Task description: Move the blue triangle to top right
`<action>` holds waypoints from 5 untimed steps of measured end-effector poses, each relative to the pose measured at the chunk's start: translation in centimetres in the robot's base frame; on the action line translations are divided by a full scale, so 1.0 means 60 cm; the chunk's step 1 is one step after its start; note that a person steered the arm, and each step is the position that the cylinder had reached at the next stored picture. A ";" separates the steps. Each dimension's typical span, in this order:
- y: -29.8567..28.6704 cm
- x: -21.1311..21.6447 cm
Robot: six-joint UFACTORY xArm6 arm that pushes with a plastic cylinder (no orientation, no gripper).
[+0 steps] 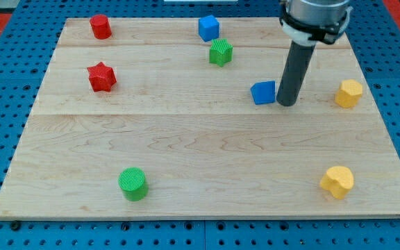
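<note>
My tip (287, 104), right of blue triangle (262, 92)

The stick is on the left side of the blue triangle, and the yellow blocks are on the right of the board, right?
Not quite. In the camera view, my tip is just right of the blue triangle, not left. The two yellow blocks are indeed on the board's right.
</note>
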State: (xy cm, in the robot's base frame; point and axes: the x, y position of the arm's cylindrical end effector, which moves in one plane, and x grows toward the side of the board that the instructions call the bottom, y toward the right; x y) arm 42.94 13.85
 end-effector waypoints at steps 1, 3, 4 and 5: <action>-0.121 -0.036; -0.083 -0.084; -0.086 -0.059; -0.045 -0.031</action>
State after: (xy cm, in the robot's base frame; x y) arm 41.06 11.15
